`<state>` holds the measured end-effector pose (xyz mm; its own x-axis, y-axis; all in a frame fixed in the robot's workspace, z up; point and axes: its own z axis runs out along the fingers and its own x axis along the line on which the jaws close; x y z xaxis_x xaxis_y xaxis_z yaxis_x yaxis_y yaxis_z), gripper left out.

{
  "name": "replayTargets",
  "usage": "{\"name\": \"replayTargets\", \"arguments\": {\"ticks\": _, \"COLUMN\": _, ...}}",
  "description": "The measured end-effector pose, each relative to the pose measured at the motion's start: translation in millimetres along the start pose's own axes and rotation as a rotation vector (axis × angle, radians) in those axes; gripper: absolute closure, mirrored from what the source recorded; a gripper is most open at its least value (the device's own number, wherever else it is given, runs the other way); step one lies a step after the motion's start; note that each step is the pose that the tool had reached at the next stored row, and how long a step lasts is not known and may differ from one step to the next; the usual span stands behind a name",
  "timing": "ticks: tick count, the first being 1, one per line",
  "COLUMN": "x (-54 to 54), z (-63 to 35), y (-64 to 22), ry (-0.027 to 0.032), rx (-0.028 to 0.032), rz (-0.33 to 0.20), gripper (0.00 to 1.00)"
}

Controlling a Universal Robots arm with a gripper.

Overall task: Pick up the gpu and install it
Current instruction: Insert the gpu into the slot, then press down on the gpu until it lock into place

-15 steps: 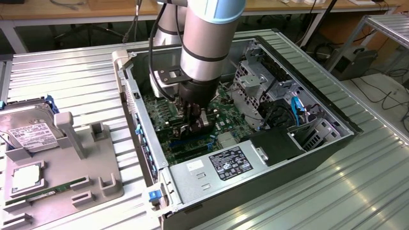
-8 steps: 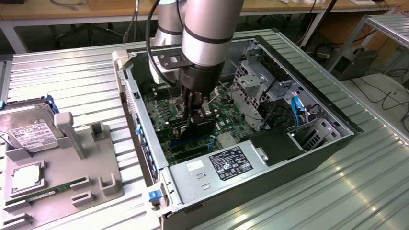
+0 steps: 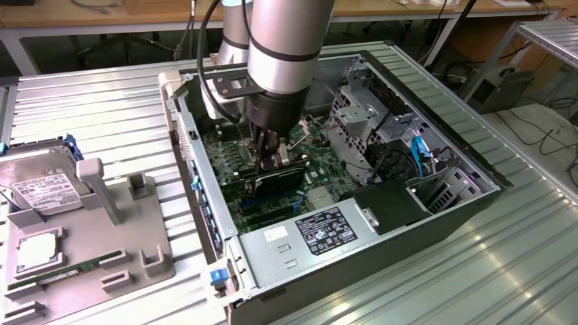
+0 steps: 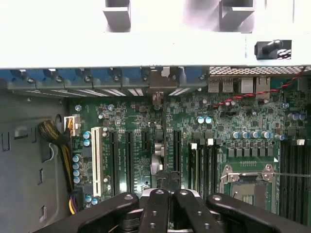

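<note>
Black and flat, the gpu (image 3: 278,181) sits inside the open case (image 3: 470,196) in the exterior view, tilted just above the green board (image 3: 226,152), its upper edge just below the fingers of the gripper (image 3: 273,161), which reaches straight down from the arm (image 3: 284,47). On the grey tray (image 3: 135,250) at the exterior view's left lie a hard drive (image 3: 40,186) and a memory stick (image 3: 68,269).

In the wrist view the gripper (image 4: 164,194) has its black fingers (image 4: 158,211) drawn close together over the slots (image 4: 127,160). The gpu is seen edge-on just below them, its thin edge (image 4: 156,162) running toward the case's rear wall; the empty socket (image 4: 248,177) lies beside it.
</note>
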<state>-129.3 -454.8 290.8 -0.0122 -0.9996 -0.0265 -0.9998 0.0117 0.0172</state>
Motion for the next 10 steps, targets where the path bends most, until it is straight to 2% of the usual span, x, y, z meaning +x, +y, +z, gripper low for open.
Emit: {"name": "replayTargets", "arguments": {"ticks": 10, "x": 0.0, "z": 0.1, "y": 0.0, "ry": -0.0001, "rx": 0.0001, "rz": 0.0, "gripper": 0.89}}
